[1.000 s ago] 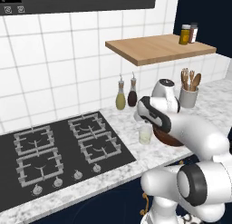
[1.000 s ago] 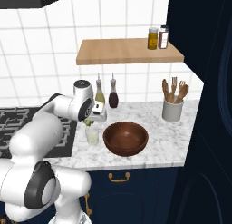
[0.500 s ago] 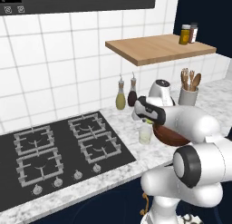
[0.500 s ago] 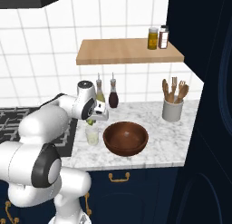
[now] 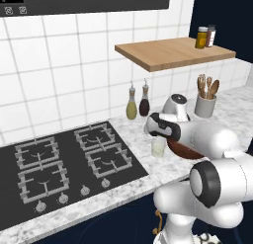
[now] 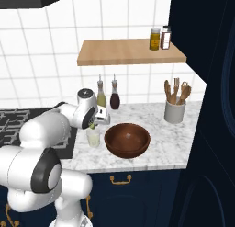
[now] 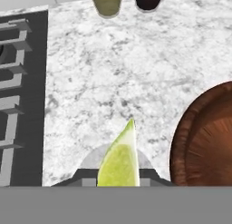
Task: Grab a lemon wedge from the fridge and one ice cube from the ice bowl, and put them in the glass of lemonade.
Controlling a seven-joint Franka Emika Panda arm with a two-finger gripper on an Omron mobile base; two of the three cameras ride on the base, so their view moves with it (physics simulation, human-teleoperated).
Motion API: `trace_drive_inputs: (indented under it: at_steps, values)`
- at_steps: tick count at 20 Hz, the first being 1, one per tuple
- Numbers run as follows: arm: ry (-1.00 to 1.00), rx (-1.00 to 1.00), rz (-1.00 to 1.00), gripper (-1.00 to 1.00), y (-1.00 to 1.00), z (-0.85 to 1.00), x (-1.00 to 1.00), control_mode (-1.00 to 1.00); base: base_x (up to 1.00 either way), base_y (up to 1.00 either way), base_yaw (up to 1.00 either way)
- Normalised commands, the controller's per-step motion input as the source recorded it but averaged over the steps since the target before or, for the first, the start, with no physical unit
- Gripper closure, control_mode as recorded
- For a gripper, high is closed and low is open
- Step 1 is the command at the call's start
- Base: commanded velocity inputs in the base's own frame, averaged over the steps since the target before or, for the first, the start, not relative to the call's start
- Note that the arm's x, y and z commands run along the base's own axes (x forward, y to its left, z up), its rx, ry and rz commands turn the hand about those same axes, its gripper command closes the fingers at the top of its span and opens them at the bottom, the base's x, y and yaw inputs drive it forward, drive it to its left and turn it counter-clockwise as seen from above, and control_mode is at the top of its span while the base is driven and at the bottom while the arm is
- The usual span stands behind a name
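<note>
The lemon wedge [image 7: 119,159] is held pinched between the nearly closed jaws of the gripper [image 6: 94,125], which is poised directly above the glass of lemonade [image 6: 93,137], itself set just beside the ice bowl [image 6: 127,139] on the marble counter [image 6: 170,141].

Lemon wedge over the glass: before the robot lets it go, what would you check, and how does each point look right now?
1. Lemon wedge held between the fingers: ok.
2. Gripper above the glass: ok in both base views.
3. Glass upright on the counter: ok.
4. Wedge exactly centred over the rim: cannot tell.
5. Bowl apart from the glass: ok.
6. Ice cube in the bowl: cannot tell.
</note>
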Motion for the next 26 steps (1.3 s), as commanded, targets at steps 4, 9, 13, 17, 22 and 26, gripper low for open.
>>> trace_drive_inputs:
  at_steps: [4,9,13,17,22,26]
  values:
    - [-0.03,0.00,0.00,1.00,0.00,-0.04,0.00,-1.00,0.00,0.00,0.00]
    - [0.00,0.00,0.00,-1.00,0.00,0.00,0.00,-1.00,0.00,0.00,0.00]
    - [0.00,0.00,0.00,-1.00,0.00,0.00,0.00,-1.00,0.00,0.00,0.00]
    - [0.02,0.00,0.00,-1.00,0.00,0.00,0.00,-1.00,0.00,0.00,0.00]
    - [0.02,0.00,0.00,-1.00,0.00,0.00,0.00,-1.00,0.00,0.00,0.00]
    - [0.00,0.00,0.00,-1.00,-0.01,0.04,0.00,-1.00,0.00,0.00,0.00]
